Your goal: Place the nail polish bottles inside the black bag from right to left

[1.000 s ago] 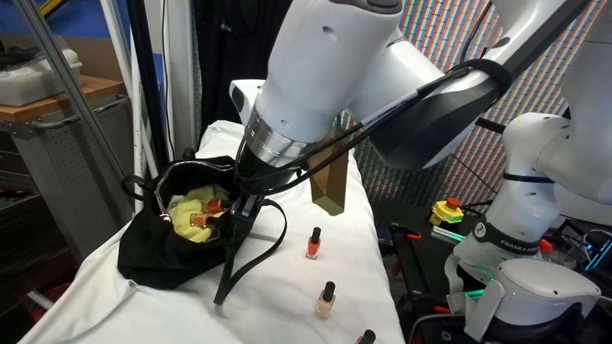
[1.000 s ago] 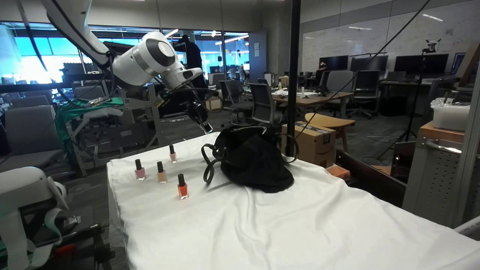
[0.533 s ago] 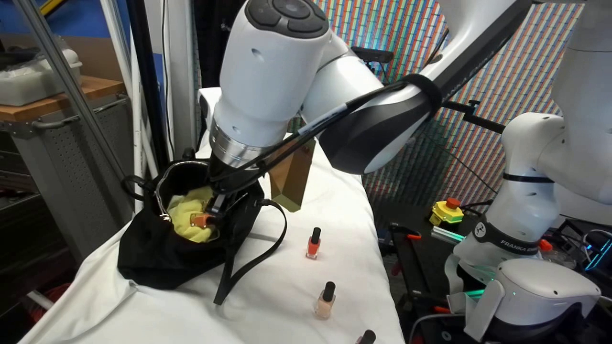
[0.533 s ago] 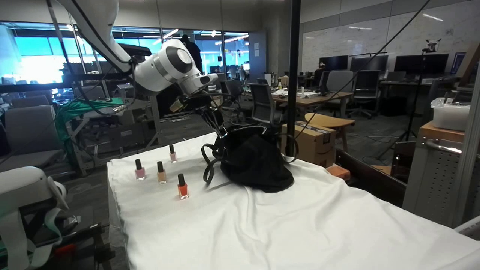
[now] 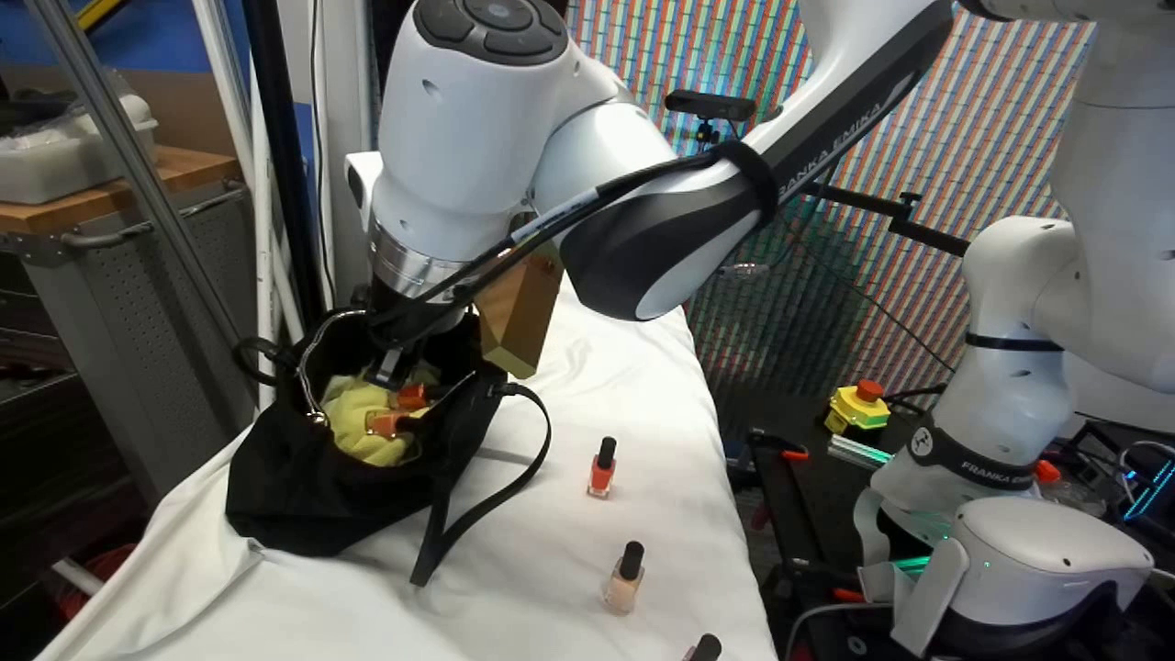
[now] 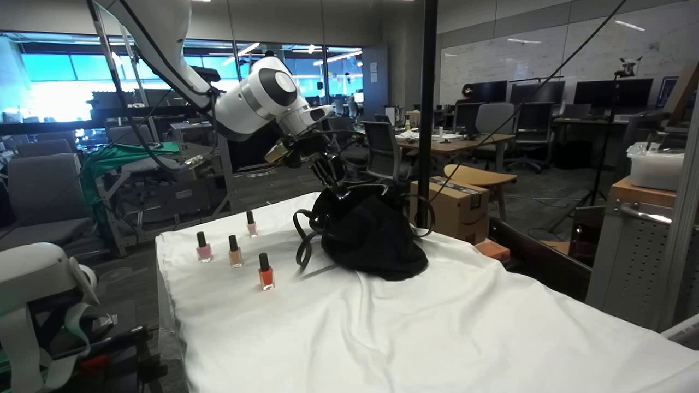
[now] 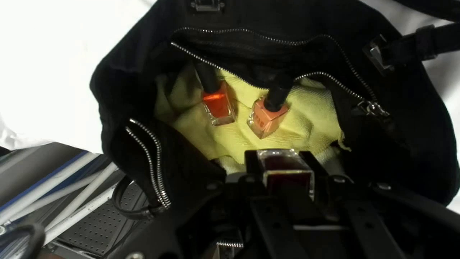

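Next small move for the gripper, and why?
I'd probably lower the gripper slightly before releasing: it's closed on a dark red square glass nail polish bottle at the open mouth of the soft black fabric bag. Below, yellow fabric already bears a black-capped orange-red glass bottle and a black-capped peach glass bottle, so a short drop should be gentler.

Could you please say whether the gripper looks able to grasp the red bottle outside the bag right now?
Probably not yet: the gripper holds a dark bottle at the mouth of the bag, though nothing touches the red bottle.
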### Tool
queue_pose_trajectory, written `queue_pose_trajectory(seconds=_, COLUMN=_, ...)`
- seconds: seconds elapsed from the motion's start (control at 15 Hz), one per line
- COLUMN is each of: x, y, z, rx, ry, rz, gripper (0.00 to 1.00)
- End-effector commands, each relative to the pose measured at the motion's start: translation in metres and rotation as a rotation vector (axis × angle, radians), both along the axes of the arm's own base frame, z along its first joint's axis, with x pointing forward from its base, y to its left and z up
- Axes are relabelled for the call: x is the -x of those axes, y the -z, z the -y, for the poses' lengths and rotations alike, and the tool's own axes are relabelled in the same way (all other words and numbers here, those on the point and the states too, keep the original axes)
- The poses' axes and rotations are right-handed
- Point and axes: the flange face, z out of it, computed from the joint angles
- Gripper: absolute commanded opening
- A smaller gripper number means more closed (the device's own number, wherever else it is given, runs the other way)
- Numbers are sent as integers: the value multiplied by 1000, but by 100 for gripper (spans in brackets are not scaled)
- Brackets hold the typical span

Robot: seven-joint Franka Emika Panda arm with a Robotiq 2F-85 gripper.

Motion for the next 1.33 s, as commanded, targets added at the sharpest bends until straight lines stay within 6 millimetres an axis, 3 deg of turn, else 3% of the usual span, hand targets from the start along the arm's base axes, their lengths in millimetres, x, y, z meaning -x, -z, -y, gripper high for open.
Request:
queue_pose_trajectory(seconds=0.0, x=-12, y=-6, z=-7, rx=15, ry=-24, rz=32, gripper=65)
queue_pose_trajectory(seconds=0.13, x=-12, y=-5, z=-11, rx=12, ry=-22, rz=29, gripper=71)
queue_pose_trajectory(seconds=0.4, x=-12, y=-3, z=-2, rx=15, ry=-8, rz=24, gripper=98)
queue_pose_trajectory(seconds=0.67, x=9, y=-3, z=8, rx=-13, ry=-7, rz=-29, gripper=100)
queue_pose_trajectory(seconds=0.93, x=55, y=-7, z=10, rx=-80, ry=-23, rz=-118, gripper=100)
queue_pose_trajectory(seconds=1.27, x=129, y=-20, z=20, rx=-160, ry=11, rz=-185, gripper=100)
